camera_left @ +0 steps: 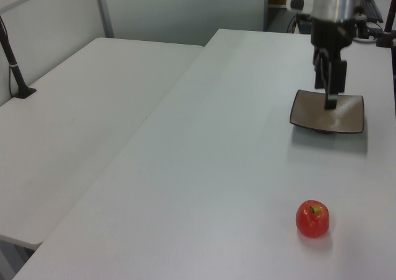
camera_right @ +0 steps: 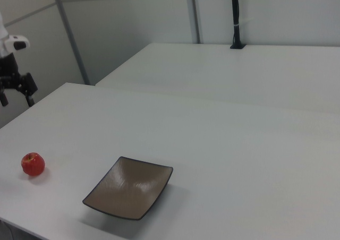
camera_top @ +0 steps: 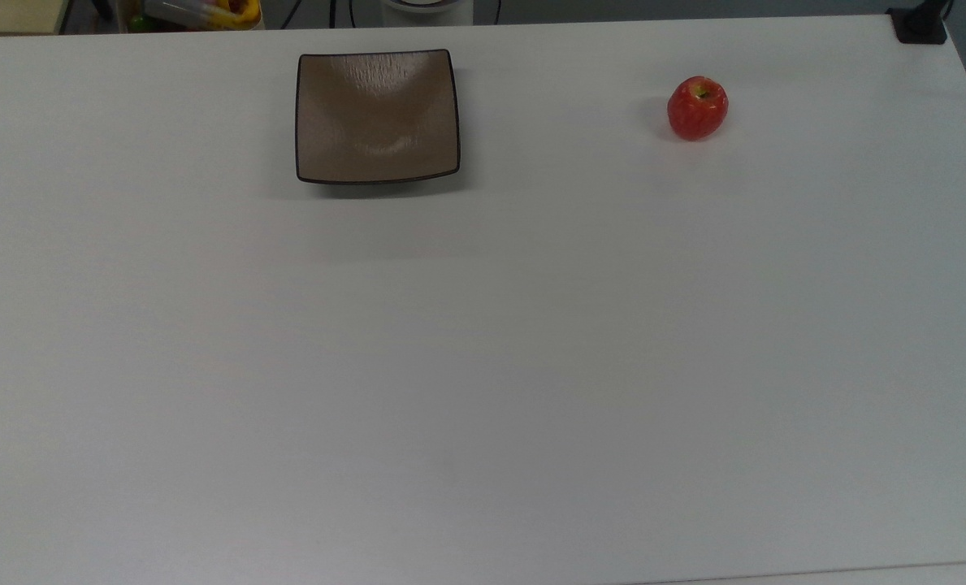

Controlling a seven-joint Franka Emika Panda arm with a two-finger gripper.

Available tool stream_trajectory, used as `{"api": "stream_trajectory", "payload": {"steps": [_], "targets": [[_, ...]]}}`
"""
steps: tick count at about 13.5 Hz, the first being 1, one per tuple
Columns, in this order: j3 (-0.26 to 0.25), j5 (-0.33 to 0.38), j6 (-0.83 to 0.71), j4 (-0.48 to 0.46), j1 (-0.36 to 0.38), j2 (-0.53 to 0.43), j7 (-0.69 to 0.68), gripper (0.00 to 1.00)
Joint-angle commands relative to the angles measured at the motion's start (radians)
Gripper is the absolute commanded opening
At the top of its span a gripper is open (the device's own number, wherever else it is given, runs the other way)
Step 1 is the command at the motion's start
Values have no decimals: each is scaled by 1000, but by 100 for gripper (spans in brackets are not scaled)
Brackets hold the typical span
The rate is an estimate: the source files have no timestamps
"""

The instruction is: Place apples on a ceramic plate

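Observation:
A small red apple lies on the white table, well to the top view's right of the square brown ceramic plate, which has nothing on it. In the left view the apple is near the front and the plate farther back. My gripper hangs in the air, open and holding nothing, its dark fingers overlapping the plate's outline. The right view has the gripper at the left edge, raised well above the apple, with the plate in the foreground.
A second white table adjoins the work table. A black pole is clamped on it. A black clamp sits at the table's far corner in the top view, and colourful clutter lies beyond the far edge.

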Motion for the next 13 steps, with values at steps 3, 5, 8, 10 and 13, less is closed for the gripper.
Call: {"api": "stream_trajectory", "payload": {"steps": [3,5,8,10,13], "targets": [[26,15,144,-161,51,18,7,100],[30,15,197,-192,60,42,47,100],[30,6,286,-254,100,79,87,100],[30,5,320,-268,116,114,89,100],[28,-3,362,-268,120,171,89,100]]}}
